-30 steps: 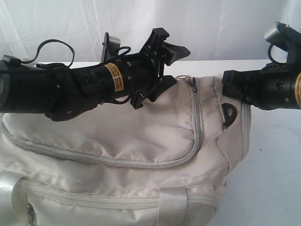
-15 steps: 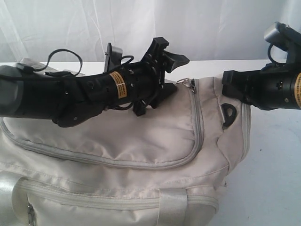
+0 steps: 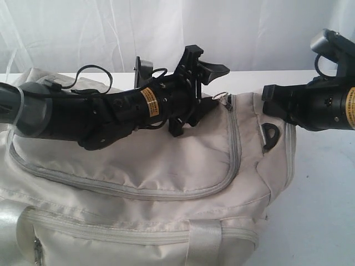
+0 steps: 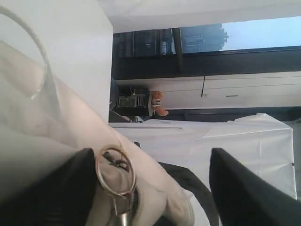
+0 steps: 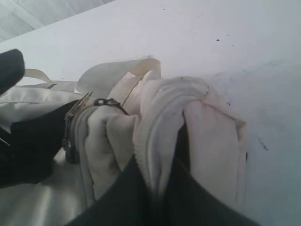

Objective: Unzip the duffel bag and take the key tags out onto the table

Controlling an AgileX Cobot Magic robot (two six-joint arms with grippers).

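The cream-beige duffel bag (image 3: 166, 160) lies zipped on the white table (image 3: 324, 194). My left gripper (image 3: 213, 87) is open just above the bag's top. Its lower finger sits beside the metal ring (image 3: 218, 94) on the zipper pull at the right end of the curved zipper. In the left wrist view that zipper pull (image 4: 123, 214) lies next to one finger, inside the wide-open left gripper (image 4: 150, 188). My right gripper (image 5: 164, 188) is shut on a fold of the bag's end fabric (image 5: 164, 127). In the exterior view the right gripper (image 3: 267, 105) stands at the bag's right end. The key tags are hidden.
A black D-ring (image 3: 270, 132) hangs on the bag's right end below the right gripper. A webbing handle (image 3: 202, 244) and a second zipper (image 3: 111, 235) run along the near side. A white curtain (image 3: 166, 33) hangs behind the table.
My left arm has moved to the right along the bag's top, bringing its open fingers up to the zipper pull ring. The right gripper has held still on the bag's end.
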